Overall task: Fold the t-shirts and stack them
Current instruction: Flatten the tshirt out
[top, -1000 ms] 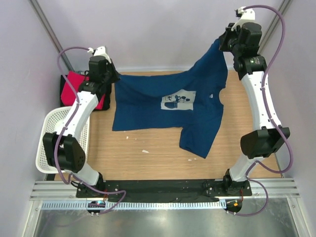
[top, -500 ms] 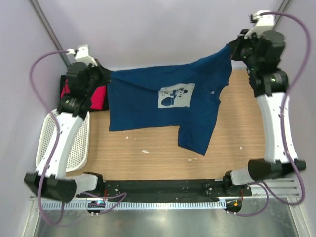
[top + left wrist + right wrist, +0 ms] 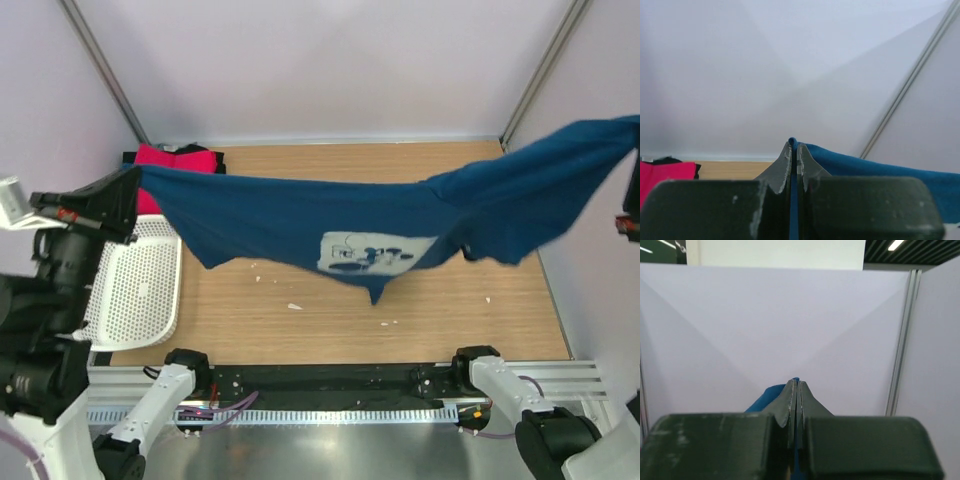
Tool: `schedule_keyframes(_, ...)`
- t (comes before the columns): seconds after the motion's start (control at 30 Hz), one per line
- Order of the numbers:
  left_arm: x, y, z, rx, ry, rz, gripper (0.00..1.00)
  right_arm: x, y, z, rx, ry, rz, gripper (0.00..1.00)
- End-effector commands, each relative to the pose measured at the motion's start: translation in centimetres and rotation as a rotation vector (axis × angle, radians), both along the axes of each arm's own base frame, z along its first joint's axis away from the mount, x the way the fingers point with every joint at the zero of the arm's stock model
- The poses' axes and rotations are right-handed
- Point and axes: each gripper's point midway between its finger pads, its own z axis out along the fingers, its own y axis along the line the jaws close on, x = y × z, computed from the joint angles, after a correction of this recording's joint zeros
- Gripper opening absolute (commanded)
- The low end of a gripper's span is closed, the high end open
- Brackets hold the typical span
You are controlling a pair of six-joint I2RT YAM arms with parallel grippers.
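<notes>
At the far left, the left gripper (image 3: 794, 150) has its jaws pressed together on one end of the dark navy blue cloth t-shirt with a white cartoon print (image 3: 300, 215). A thin edge of blue shows between the tips. Just behind that gripper, in the far left corner of the wooden table (image 3: 300, 330), lies the bright pink-red t-shirt (image 3: 175, 158). The white perforated plastic basket (image 3: 140, 290) sits beneath the gripper.

The navy shirt hangs in the air over the table. Its long axis runs straight across from left to right, and its middle sags with the print on the near side. At the far right, the right gripper (image 3: 796, 385) pinches the other end, jaws closed on blue cloth. Since the shirt spans both grips, laying it flat probably needs both arms to lower together. The pink-red shirt is nearer the left arm.
</notes>
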Motion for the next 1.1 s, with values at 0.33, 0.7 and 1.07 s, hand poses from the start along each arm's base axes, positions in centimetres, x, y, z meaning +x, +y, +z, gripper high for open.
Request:
schedule_keyframes(0.33, 1.0, 2.7, -0.4, -0.03, 0.173, 0.157, 0.0, 5.0, -1.3, -0.6, -0.029, 0.103, -0.108, 0.01)
schedule_keyframes(0.7, 16.8, 1.9, -17.2, -0.005, 0.564, 0.283, 0.0, 23.2, -2.8, -14.7, -0.095, 0.536, -0.254, 0.01)
schedule_keyframes(1.07, 30.3, -1.8, -37.0, 0.035, 0.864, 0.228, 0.0, 38.7, -2.3, -37.2, -0.203, 0.924, -0.274, 0.01)
